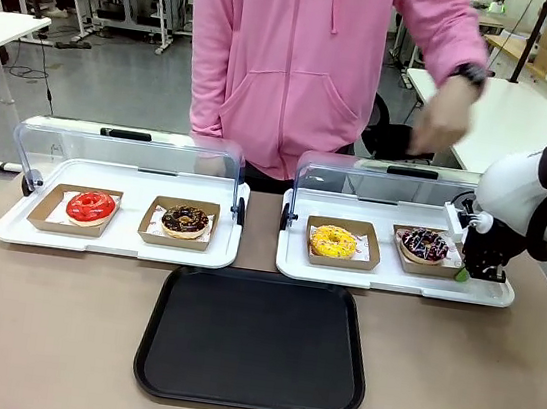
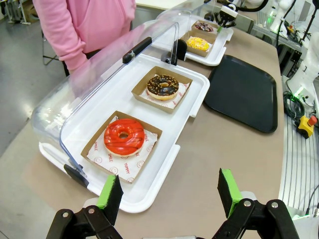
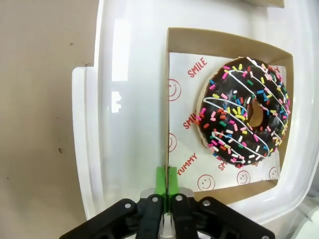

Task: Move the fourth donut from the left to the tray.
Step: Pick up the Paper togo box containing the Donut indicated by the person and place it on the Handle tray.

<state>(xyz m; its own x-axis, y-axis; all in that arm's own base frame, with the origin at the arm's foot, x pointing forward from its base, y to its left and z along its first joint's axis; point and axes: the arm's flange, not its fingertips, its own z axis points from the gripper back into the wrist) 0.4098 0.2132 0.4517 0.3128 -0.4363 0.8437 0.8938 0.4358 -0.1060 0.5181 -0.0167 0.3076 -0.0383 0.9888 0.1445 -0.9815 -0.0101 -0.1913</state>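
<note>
Your right gripper (image 3: 167,180) has its green pads pressed together on one side wall of the brown cardboard holder (image 3: 219,37). It pinches that thin edge just beside the fourth donut (image 3: 242,112). The grasp looks made, but the carry is not yet begun. The holder lies flat in the white lidded tray (image 1: 395,279) at the right end of the row, next to the yellow donut (image 1: 334,241), with the clear lid raised behind it.

The black tray (image 1: 254,338) lies on the table (image 1: 25,333) in front of both white trays, well apart from the holder, and the donut is not on it. What is left for you, I judge, is the lift, the move across to the black tray, and the release.

Your left gripper (image 2: 169,195) hangs spread wide, holding nothing, near the red donut (image 2: 124,137).
</note>
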